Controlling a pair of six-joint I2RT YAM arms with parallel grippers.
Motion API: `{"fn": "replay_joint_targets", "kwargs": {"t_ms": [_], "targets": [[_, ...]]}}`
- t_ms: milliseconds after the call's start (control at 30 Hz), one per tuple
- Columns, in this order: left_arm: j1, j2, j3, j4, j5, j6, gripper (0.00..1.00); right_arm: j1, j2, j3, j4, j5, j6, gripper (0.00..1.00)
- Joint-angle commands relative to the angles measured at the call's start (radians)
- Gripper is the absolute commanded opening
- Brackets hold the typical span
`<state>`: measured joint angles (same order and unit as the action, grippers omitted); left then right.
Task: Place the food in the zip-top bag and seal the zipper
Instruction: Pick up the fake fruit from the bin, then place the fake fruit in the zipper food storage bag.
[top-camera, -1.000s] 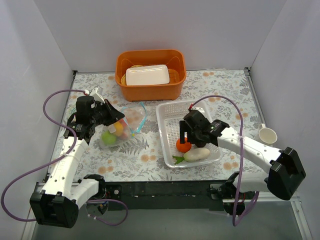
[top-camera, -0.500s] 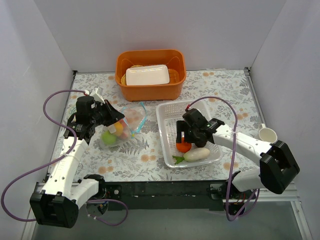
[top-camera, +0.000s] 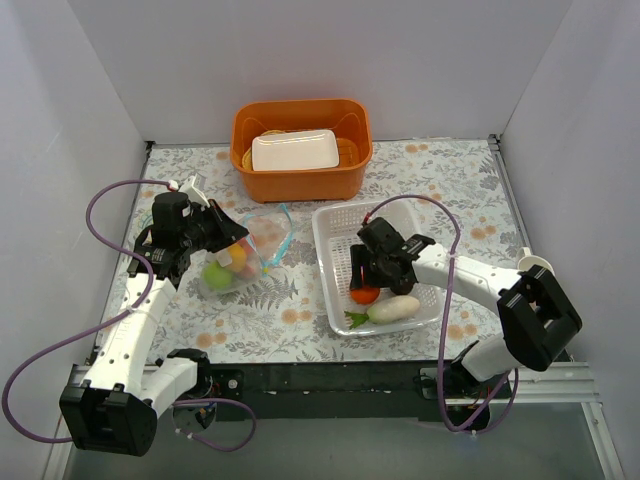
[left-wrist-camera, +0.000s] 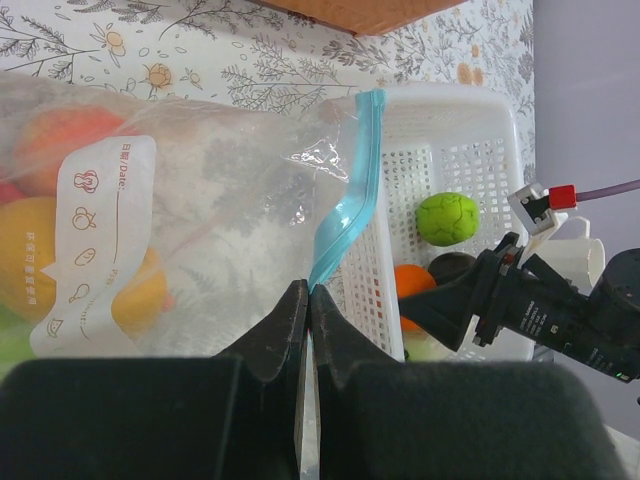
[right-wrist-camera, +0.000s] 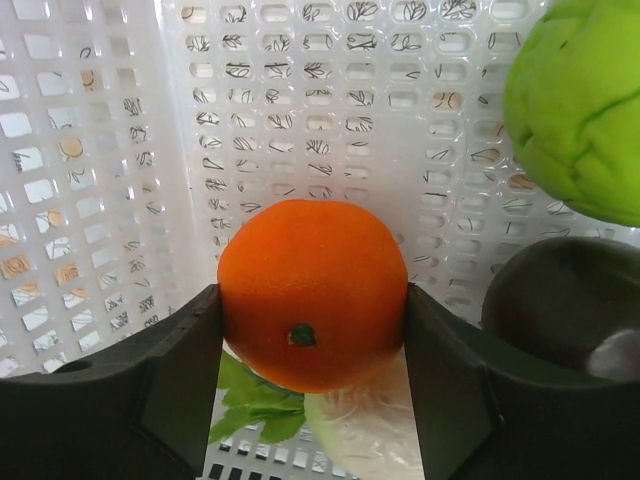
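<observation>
From above: the right gripper (top-camera: 364, 288) stands inside the white mesh basket (top-camera: 331, 226), its fingers clamped on an orange (top-camera: 365, 295). A white radish (top-camera: 394, 308) lies just below and to the side of the fingertips. Compared with a second ago, the right arm's elbow and shoulder have swung in toward the basket, while the gripper has come down a little and only just closed on the orange. Across the table, the left gripper (top-camera: 236, 240) has not moved; it pinches the mouth of the zip-top bag (top-camera: 238, 268), which hangs just beyond its fingertips with several pieces of fruit already inside. An orange tub (top-camera: 300, 172) sits well behind both hands.

Left wrist camera: the two fingers (left-wrist-camera: 285, 325) are pressed together on the clear plastic at the bag's mouth, with the blue-teal zipper (left-wrist-camera: 346, 208) rising straight out from the pinch point. The white label (left-wrist-camera: 95, 240) and the bagged fruit lie to one side of the fingers. The basket lies to the other, with a green cabbage (left-wrist-camera: 447, 218) in it.

Right wrist camera: the orange fills the gap between both pads (right-wrist-camera: 180, 390), gripped on either side. The radish and its green leaves show directly beneath it, a dark purple fruit (right-wrist-camera: 560, 300) sits just beside one finger, and the green cabbage lies farther ahead.
</observation>
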<state>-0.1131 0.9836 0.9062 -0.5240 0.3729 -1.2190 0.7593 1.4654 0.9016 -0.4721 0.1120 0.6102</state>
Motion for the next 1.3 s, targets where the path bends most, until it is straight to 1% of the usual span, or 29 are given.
{"fn": "replay_joint_targets", "kwargs": {"t_ms": [0,167,367,600,800,833,933,1267], "targets": [[0.004,-0.013,0.005,-0.014,-0.019,0.018,0.00,-0.003,-0.045,0.052,0.004,0.014,-0.033,0.31],[0.004,-0.013,-0.007,-0.004,-0.019,0.013,0.00,-0.003,-0.094,0.115,-0.011,0.003,-0.043,0.29],[0.004,-0.005,0.019,-0.042,-0.038,0.030,0.00,-0.003,-0.135,0.173,0.010,-0.017,-0.035,0.29],[0.004,-0.014,-0.003,-0.041,-0.025,0.023,0.00,-0.003,-0.088,0.304,0.012,-0.070,-0.041,0.29],[0.004,0.009,-0.007,-0.030,0.009,0.022,0.00,-0.003,-0.040,0.365,0.026,-0.109,-0.036,0.27],[0.004,0.009,-0.009,-0.027,0.012,0.022,0.00,-0.003,-0.037,0.370,0.027,-0.142,-0.030,0.27],[0.004,0.013,-0.007,-0.025,0.012,0.030,0.00,-0.003,-0.034,0.373,0.046,-0.167,-0.018,0.27],[0.004,0.033,0.013,-0.027,0.014,0.052,0.00,0.002,-0.062,0.338,0.111,-0.221,0.023,0.26]]}}
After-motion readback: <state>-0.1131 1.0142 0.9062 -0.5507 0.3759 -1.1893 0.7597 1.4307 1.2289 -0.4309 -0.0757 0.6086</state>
